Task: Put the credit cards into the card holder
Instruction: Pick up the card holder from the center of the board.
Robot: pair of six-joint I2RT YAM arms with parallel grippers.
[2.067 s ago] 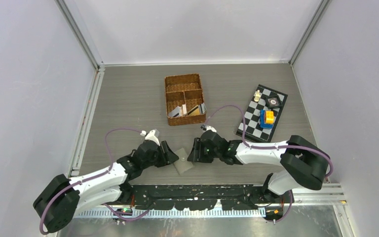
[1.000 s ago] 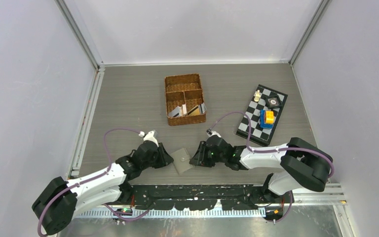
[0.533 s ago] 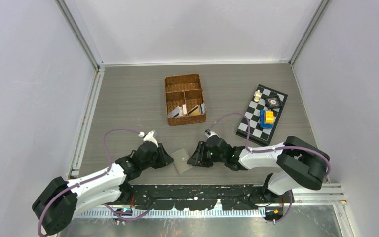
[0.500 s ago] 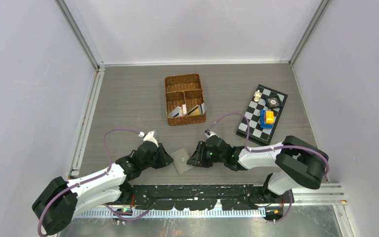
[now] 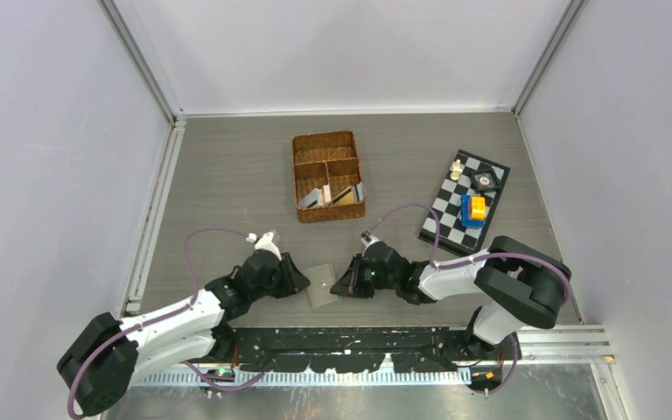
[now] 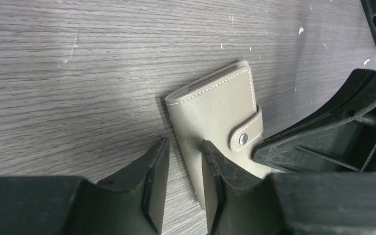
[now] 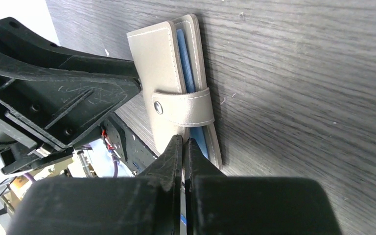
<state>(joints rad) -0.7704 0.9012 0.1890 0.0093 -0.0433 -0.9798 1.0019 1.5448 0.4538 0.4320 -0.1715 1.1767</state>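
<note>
Card holder (image 5: 321, 286) lies flat on the table (image 5: 227, 175) near its front edge, snap tab fastened, between both grippers. Left gripper (image 6: 185, 147) straddles one edge, fingers slightly apart; right gripper (image 7: 182, 142) is pinched nearly together on the cover's edge.

You're working in a robot lab cell: bare white walls (image 5: 341, 52), aluminium frame posts (image 5: 138, 61) and a grey wood-grain table (image 5: 227, 166).

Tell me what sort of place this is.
Probably a robot lab test cell: a wood-grain table boxed in by white panels, a left arm and right arm bolted at its edge, and loose props: a wicker basket, a chessboard, a card holder.
</note>
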